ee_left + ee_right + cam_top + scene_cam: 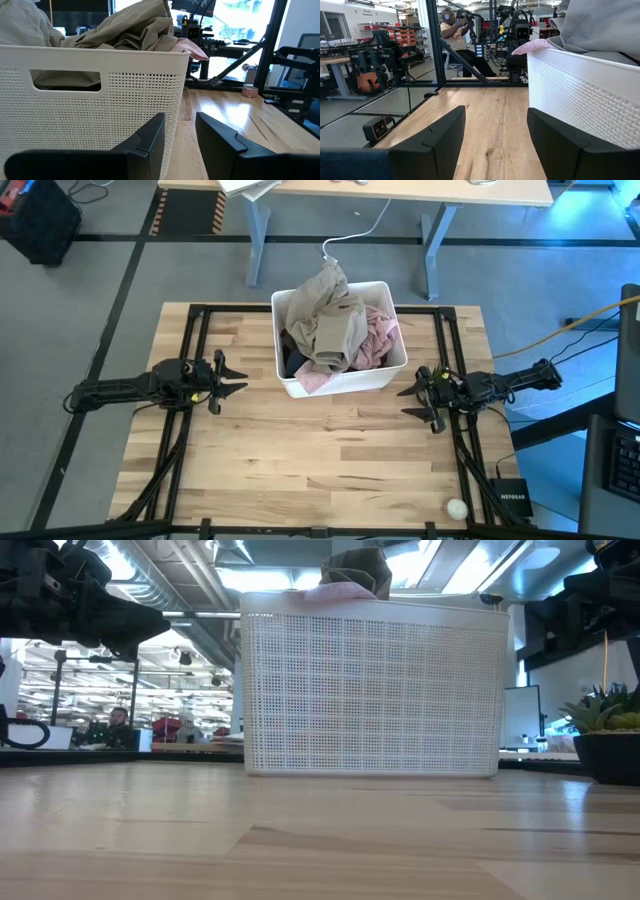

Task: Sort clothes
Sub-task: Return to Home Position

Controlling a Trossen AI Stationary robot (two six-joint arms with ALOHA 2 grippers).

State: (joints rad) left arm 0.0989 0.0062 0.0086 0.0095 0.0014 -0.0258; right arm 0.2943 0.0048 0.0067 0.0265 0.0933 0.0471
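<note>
The clothes are heaped in a white perforated bin [340, 380] at the table's far middle: a khaki-beige garment [328, 315] on top, spilling over the far rim, a pale pink one [375, 335] at the right, and dark cloth [292, 355] at the left. In the low view only the top of the khaki garment [358, 568] and a bit of the pink one show above the bin wall [370, 680]. My left gripper [238, 377] waits open at the table's left, level, clear of the bin. My right gripper [408, 402] waits open at the right, also apart from it.
A small white roll [457, 507] lies near the table's front right corner, beside a black box [512, 500]. A black frame [190, 340] runs along the table's sides. A person [451, 30] sits in the room beyond. Bare wood [320, 460] stretches in front of the bin.
</note>
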